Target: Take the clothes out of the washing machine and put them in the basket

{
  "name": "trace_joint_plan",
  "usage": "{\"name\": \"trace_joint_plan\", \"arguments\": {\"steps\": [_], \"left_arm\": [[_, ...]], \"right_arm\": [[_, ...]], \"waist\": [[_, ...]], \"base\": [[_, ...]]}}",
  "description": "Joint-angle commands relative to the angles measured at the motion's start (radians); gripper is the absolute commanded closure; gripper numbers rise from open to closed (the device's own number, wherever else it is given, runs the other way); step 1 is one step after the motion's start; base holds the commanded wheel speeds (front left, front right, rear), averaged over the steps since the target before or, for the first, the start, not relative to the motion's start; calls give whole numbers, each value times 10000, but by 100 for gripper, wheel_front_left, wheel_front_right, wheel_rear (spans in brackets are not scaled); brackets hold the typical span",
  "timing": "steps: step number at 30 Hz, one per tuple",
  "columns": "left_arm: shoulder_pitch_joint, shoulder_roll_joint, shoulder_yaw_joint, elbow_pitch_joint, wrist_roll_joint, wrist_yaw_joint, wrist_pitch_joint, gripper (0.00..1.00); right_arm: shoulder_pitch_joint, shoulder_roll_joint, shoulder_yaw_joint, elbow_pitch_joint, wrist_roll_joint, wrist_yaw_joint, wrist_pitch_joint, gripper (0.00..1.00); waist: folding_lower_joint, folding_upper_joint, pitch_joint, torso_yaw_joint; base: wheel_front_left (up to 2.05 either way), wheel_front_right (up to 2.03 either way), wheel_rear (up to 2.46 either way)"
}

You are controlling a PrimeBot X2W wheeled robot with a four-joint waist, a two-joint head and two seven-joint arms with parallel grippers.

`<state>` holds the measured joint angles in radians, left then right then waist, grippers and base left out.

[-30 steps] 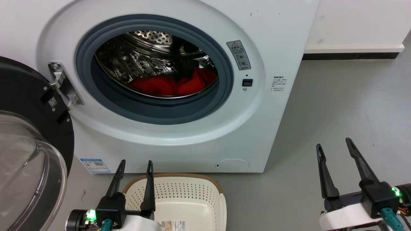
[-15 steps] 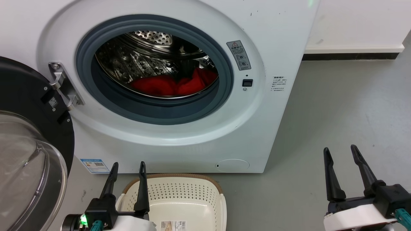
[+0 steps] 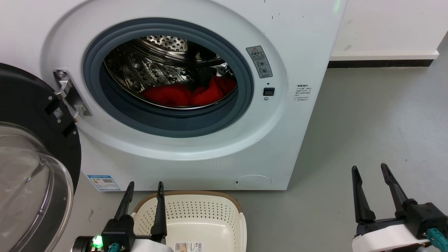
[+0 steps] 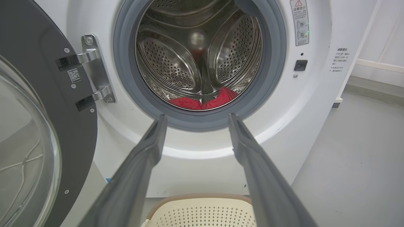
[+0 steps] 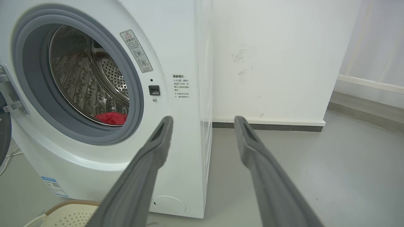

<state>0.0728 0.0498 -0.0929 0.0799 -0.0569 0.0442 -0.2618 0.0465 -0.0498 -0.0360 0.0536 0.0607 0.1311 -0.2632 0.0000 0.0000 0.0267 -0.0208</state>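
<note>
Grey floor (image 3: 371, 126), faintly scuffed. White wall (image 3: 388, 24) behind; pale ledge (image 3: 381, 55) above dark skirting strip (image 3: 378, 63) at its foot. Grey smudges (image 5: 241, 64) on wall. White cable (image 5: 7, 162) on floor, right wrist view's left edge.
</note>
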Motion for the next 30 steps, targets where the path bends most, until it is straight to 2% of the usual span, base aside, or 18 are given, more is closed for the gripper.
{"name": "trace_joint_plan", "arguments": {"steps": [1,6,16,25,30], "left_arm": [[36,9,-16,-14,38,-18,-49,0],[63,10,123,-203,-339,144,-49,0],[77,6,95,-86,-175,-59,-41,0],[151,7,187,48,-309,-59,-40,0],[-135,6,326,278,-136,-334,-40,0]], "right_arm": [[43,-9,-11,44,-31,-7,-25,0],[42,-9,33,103,-65,-7,-25,0],[-3,-9,31,107,-43,-7,-25,0],[-48,-7,-24,58,69,-7,-25,0],[-243,-10,-53,-15,196,-7,-25,0]], "waist": [[0,0,-3,10],[0,0,-7,25],[0,0,-10,19],[0,0,46,-68],[0,0,571,-288]], "base": [[0,0,0],[0,0,0],[0,0,0],[0,0,0],[0,0,0]]}}
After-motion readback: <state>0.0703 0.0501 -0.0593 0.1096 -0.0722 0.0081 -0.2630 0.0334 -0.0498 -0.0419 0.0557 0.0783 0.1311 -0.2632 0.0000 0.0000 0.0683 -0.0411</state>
